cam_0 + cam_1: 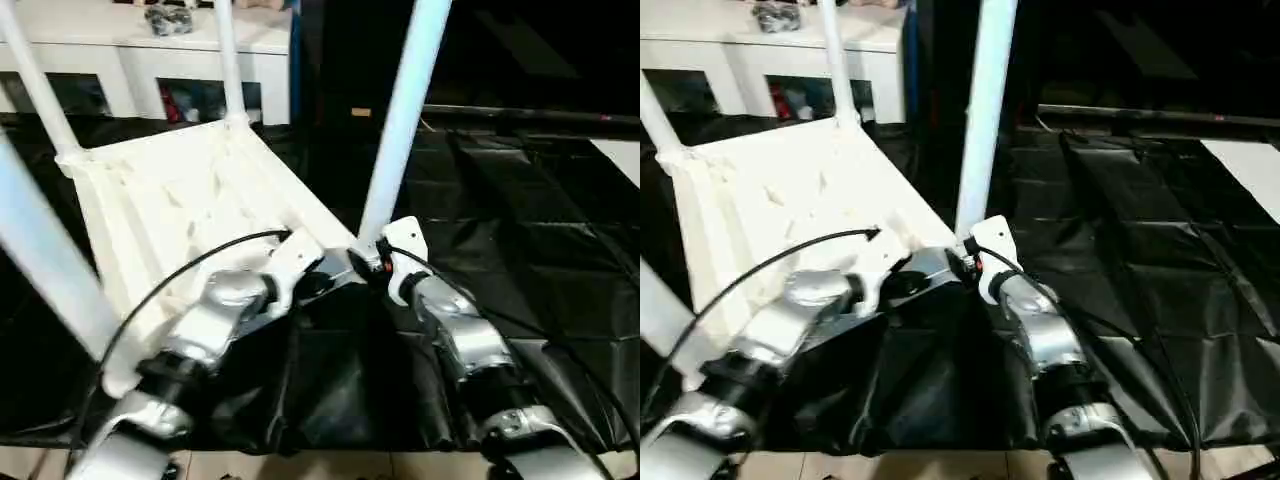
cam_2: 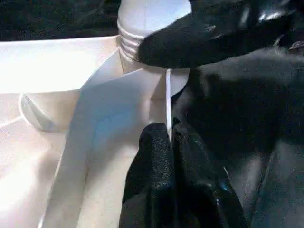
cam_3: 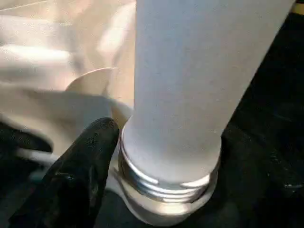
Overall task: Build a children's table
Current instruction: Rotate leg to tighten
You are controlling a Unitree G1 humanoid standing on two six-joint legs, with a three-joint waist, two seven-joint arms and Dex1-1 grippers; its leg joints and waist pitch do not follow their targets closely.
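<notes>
The children's table lies upside down on the black cover, its white ribbed tabletop (image 1: 170, 200) facing up. White legs stand in its corner sockets. The leg (image 1: 400, 120) at the near right corner rises straight up, and its threaded base (image 3: 166, 175) sits in the socket. My left gripper (image 2: 170, 137) is shut on the tabletop's thin near rim, just beside that socket. My right gripper (image 1: 368, 262) is at the base of this leg, close against the threads. Two other legs (image 1: 228, 60) stand at the far corners and one (image 1: 50, 260) at the near left.
The black-covered work table (image 1: 520, 250) stretches to the right and behind. A white shelf unit (image 1: 150, 45) stands at the back left. The table's front edge (image 1: 330, 455) runs just below my forearms. A pale panel (image 1: 622, 155) shows at the right edge.
</notes>
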